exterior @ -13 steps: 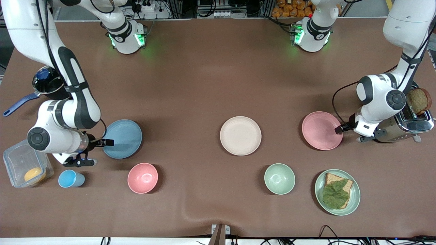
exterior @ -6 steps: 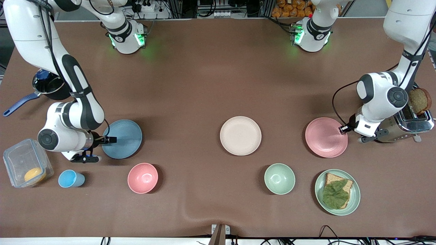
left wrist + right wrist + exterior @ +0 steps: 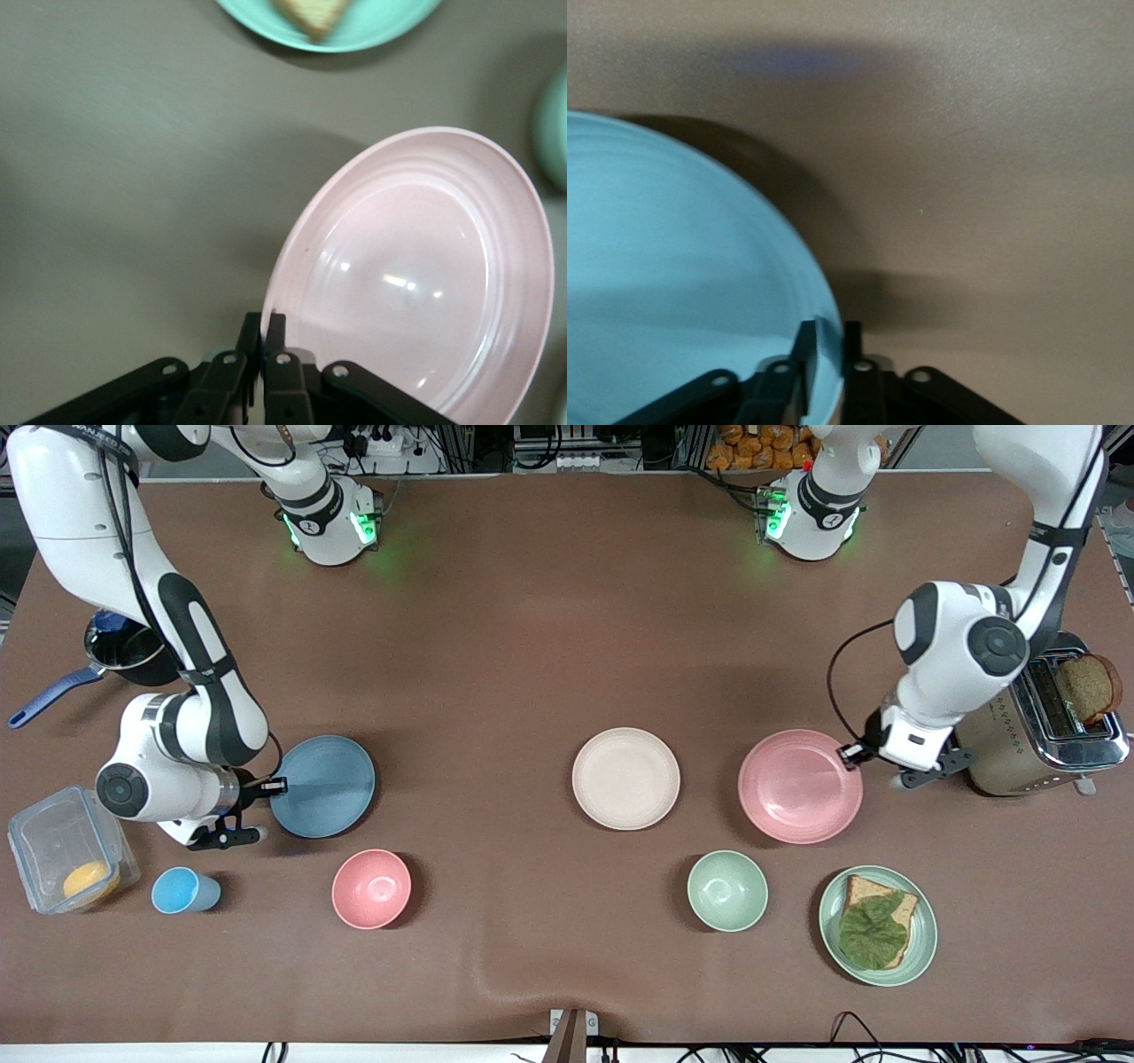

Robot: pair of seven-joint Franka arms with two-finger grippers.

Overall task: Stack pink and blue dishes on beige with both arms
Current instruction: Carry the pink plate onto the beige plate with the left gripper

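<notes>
Front camera high, facing robots – whole table (image 3: 532, 646); wrist cameras close, each sharing one plate.

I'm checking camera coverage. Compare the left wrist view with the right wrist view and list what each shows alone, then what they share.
Only the left wrist view: the left gripper shut on the rim of the pink plate, part of the green plate with bread.

Only the right wrist view: the right gripper closing on the rim of the blue plate.

Both: brown table, and dark jaws at a plate's edge.
</notes>
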